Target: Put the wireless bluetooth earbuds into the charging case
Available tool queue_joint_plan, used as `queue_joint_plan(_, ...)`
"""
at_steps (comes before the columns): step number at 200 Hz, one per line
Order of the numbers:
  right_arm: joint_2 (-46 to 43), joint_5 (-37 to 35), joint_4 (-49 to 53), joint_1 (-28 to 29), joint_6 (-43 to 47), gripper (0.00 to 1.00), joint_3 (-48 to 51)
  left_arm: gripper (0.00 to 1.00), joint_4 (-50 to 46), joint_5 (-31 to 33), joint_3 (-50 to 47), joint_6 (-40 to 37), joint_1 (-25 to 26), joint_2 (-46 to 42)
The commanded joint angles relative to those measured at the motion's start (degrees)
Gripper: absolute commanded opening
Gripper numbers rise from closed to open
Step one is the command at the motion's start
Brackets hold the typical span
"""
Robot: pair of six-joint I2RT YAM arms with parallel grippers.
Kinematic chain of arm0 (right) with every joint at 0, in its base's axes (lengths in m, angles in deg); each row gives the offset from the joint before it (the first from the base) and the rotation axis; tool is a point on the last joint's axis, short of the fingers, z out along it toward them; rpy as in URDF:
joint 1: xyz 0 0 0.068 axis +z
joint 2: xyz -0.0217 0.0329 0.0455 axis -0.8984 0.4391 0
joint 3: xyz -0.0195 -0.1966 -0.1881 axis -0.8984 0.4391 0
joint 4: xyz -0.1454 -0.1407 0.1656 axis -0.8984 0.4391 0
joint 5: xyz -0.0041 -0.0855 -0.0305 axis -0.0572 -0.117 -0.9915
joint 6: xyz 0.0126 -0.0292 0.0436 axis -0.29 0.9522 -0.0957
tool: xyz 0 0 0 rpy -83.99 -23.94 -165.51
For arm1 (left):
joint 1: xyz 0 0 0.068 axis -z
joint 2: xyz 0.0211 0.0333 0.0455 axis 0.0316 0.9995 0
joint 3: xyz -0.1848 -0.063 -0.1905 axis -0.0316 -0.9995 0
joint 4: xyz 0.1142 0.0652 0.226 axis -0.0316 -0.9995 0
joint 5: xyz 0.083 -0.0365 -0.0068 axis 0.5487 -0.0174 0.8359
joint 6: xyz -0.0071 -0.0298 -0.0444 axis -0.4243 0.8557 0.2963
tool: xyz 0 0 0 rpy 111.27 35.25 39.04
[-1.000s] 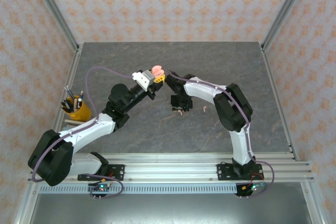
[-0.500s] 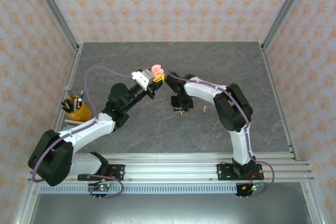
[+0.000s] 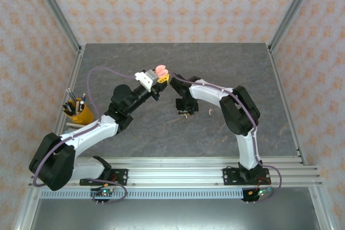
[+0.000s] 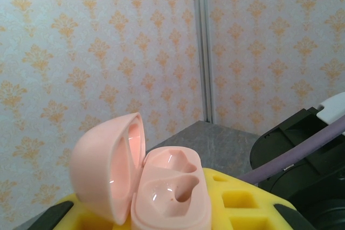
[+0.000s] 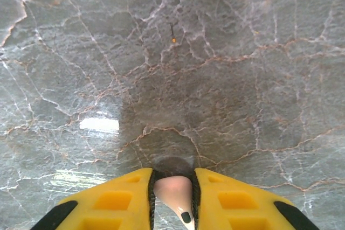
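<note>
The right gripper (image 5: 172,179) has just pinched a pink earbud (image 5: 173,191). The left gripper (image 3: 159,77) clamps the open case (image 4: 170,195), so the earbud can go in.

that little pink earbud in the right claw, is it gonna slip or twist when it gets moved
Probably slippery: the earbud looks glossy and rounded, and the right claw pinches only its narrow body. It may twist, since its shape tapers between the yellow fingers. Likely very light, being tiny beside them.
</note>
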Motion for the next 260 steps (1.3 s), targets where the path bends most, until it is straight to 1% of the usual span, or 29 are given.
queue_joint_plan(1, -0.67, -0.4, 2.48, 0.15, 0.36, 0.25, 2.31, 0.0, 2.07, 0.33, 2.1, 0.27, -0.34, 0.2)
queue_joint_plan(21, -1.01, -0.35, 2.18, 0.11, 0.35, 0.25, 2.73, 0.0, 1.98, 0.33, 2.28, 0.33, -0.45, 0.28)
queue_joint_plan(48, -1.76, -0.43, 1.78, 0.08, 0.2, 0.13, 3.28, 0.0, 1.9, 0.25, 2.54, 0.45, -0.4, 0.35)
queue_joint_plan(71, -2.74, -0.95, 1.43, 0.1, -0.35, 0.11, 3.65, 0.0, 1.64, 0.25, 2.8, 0.53, -0.36, 0.36)
queue_joint_plan(153, -10.43, -4.86, 0.77, -0.13, -1.88, 0.11, 3.64, 0.0, 0.16, 0.74, 3.86, 0.53, -0.38, 0.18)
queue_joint_plan(171, -11.8, -4.79, 0.42, -0.59, -1.76, 0.11, 3.62, 0.0, -0.21, 0.75, 4.1, 0.45, -0.36, 0.09)
queue_joint_plan(196, -11.12, -4.0, 0.02, -0.71, -1.09, 0.11, 4.07, 0.0, -0.3, 0.79, 4.29, 0.62, -0.4, 0.09)
queue_joint_plan(232, -9.01, -2.15, -3.08, -0.71, -0.94, 0.11, 7.64, 0.0, -0.74, 0.81, 4.3, 0.89, -0.4, -0.09)
queue_joint_plan(260, -8.01, -2.35, -4.54, -0.71, -0.85, 0.11, 9.46, 0.0, -0.92, 0.86, 4.3, 0.88, -0.36, -0.09)
